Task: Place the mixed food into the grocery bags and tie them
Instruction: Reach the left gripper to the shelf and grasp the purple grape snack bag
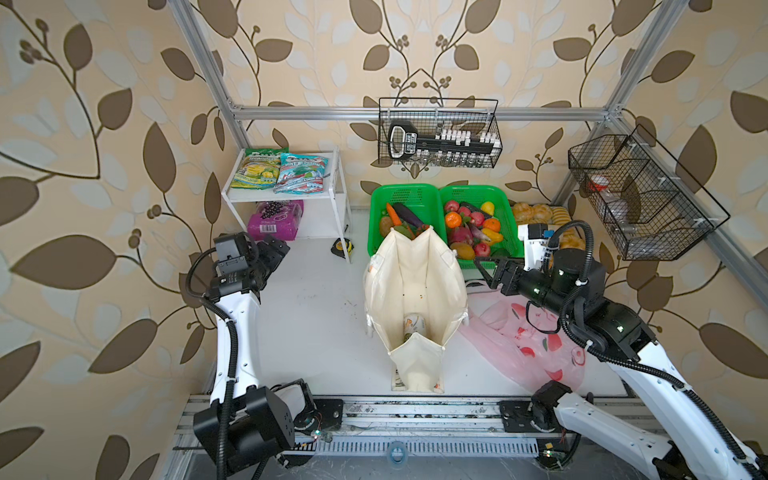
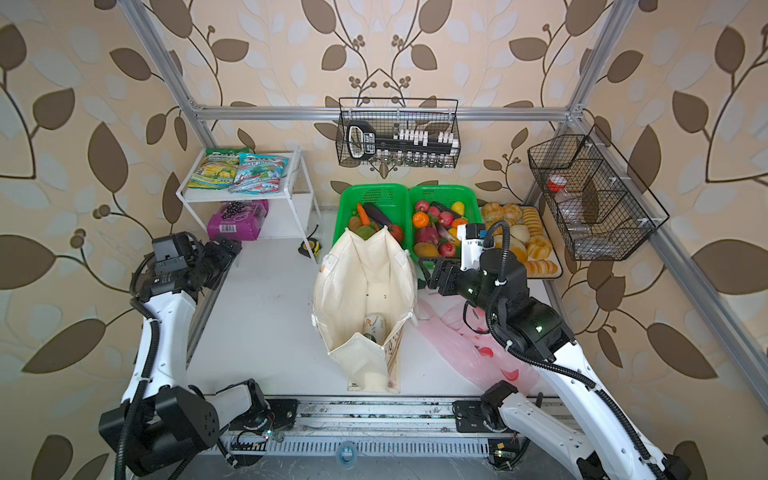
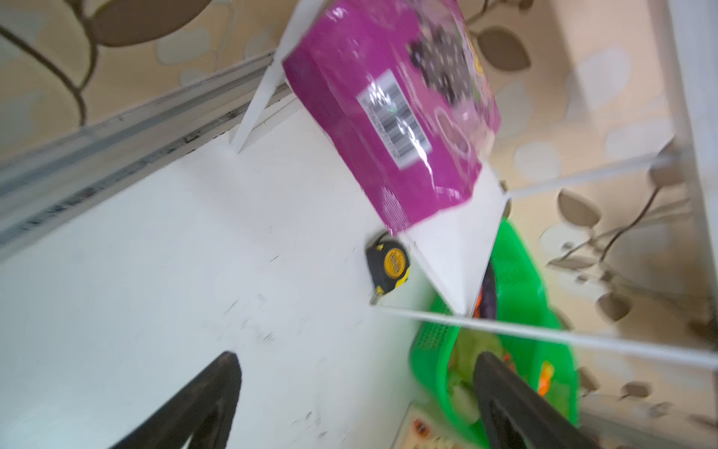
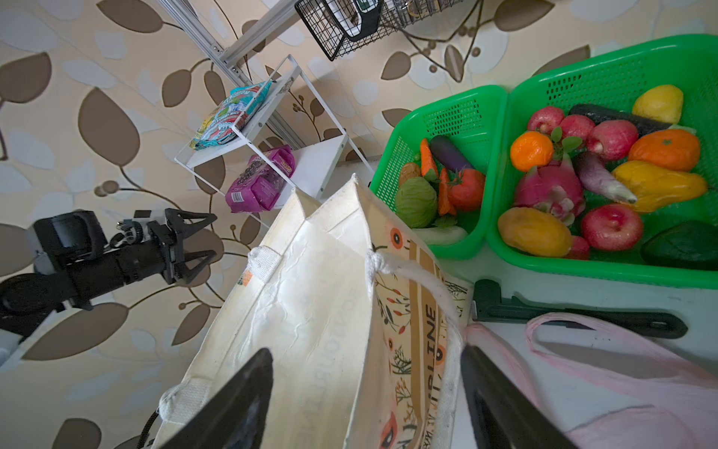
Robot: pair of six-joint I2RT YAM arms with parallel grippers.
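On the table's middle, cream canvas tote (image 1: 415,286): standing upright, gaping wide, holding a small can (image 1: 414,325) at its bottom.
Purple grape-print packet (image 3: 388,109): leaning on the lower tier of the white wire rack (image 1: 324,218), lying just ahead of the left arm (barcode facing out).
Teal mint packet (image 1: 302,172): resting on the rack's top tier, touching a yellow-green snack packet (image 1: 254,168).
Green cabbage (image 4: 415,202), red tomato (image 4: 466,189), brown potato (image 4: 410,173): sitting together in the green basket (image 4: 452,112) behind the tote.
Pink plastic bag (image 1: 528,345): lying flat and crumpled beside the tote, under the right arm, looking empty.
Left gripper (image 3: 355,357): hovering near the purple packet, jaws spread wide, gripping nothing.
Right gripper (image 4: 367,350): hanging at the tote's rim, jaws apart, straddling the printed wall and rope handle without clamping either.
Step in hand: reaching for the purple packet, judging by the pose; packing barely begun, tying far off.
Next move: calling for easing forward beneath the top tier, closing on the packet's near edge, drawing it clear of the rack's legs, then carrying it over the tote's mouth (minding the tape measure (image 3: 390,268) lying by the rack's foot).
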